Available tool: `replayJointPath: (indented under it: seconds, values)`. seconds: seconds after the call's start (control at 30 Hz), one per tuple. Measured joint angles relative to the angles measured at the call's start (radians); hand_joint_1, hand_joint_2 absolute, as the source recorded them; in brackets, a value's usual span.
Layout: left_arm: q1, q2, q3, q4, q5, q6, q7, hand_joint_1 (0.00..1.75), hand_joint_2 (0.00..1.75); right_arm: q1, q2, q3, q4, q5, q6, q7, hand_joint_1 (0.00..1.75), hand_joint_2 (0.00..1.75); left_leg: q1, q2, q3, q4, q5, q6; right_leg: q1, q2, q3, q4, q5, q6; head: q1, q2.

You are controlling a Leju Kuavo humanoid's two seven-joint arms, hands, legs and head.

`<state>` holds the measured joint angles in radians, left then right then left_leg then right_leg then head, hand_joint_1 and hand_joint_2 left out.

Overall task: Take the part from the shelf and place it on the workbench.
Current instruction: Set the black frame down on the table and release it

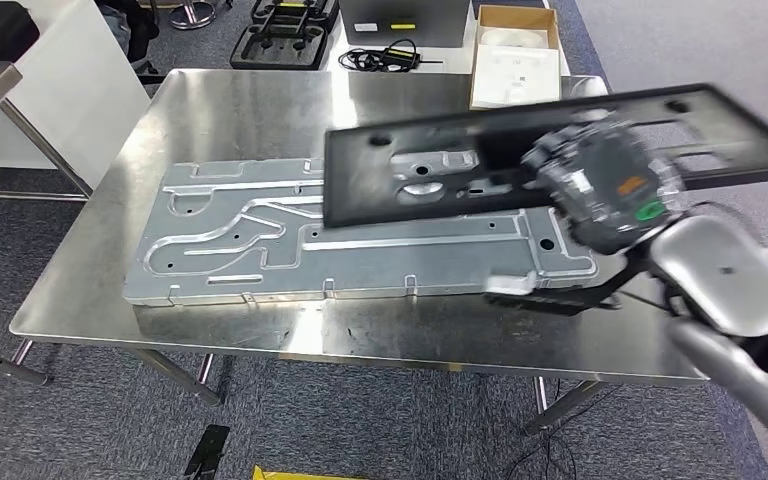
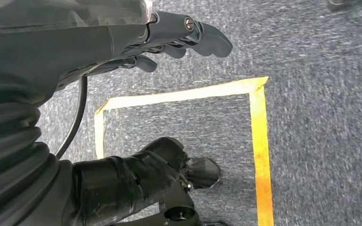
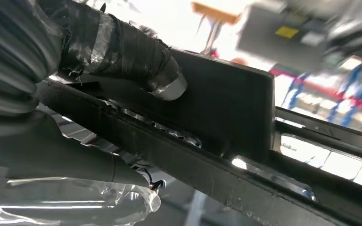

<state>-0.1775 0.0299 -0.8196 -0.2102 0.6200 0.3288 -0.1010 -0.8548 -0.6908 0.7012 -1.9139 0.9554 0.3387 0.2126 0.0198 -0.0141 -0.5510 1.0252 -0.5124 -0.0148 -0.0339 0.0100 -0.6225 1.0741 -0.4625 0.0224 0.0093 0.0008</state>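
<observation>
Over workbench [image 1: 90, 300], right robot hand [image 1: 600, 190] grips flat black part [image 1: 430, 175].

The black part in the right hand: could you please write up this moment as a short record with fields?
part: black flat panel with cutouts, held tilted above the workbench
right hand: right hand grips the panel near its middle
left hand: left hand hangs over carpet, holding nothing
workbench: steel table, already bearing a large silver metal plate
placement: panel not yet set down
beyond table: open cardboard box
</observation>
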Motion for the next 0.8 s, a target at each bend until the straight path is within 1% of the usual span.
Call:
replayJointPath:
  seconds: [0.13,0.27,0.57,0.8]
  values:
    - [-0.003,-0.002,-0.009,0.000,-0.010,-0.005,-0.006,0.00,1.75,-0.004,0.051,0.109,0.092,0.023,-0.008,-0.017,1.75,1.75,0.000,-0.002,0.001,0.001,0.000,0.000,0.000,-0.002,0.000,0.000,0.000,0.000,0.000,0.000]
    - [-0.002,-0.002,-0.013,0.000,-0.012,-0.005,-0.016,0.00,1.75,0.005,0.067,0.167,0.168,0.031,-0.027,-0.022,1.75,1.75,0.000,-0.003,0.000,0.002,0.000,0.000,0.000,-0.002,0.000,-0.001,0.000,0.000,0.000,0.000]
    - [0.003,0.000,-0.015,0.000,-0.009,-0.006,-0.027,0.00,1.75,0.034,0.064,0.223,0.296,0.048,-0.035,-0.018,1.75,1.75,0.000,-0.003,0.000,0.003,0.000,0.000,0.000,-0.002,0.000,-0.003,0.000,0.000,0.000,0.000]
    - [0.014,0.004,-0.015,0.000,-0.006,-0.006,-0.050,0.00,1.75,0.097,0.016,0.262,0.406,0.198,-0.037,-0.074,1.75,1.75,0.000,-0.002,0.000,0.004,-0.001,0.001,0.000,-0.002,0.000,-0.004,0.000,0.000,0.000,0.000]
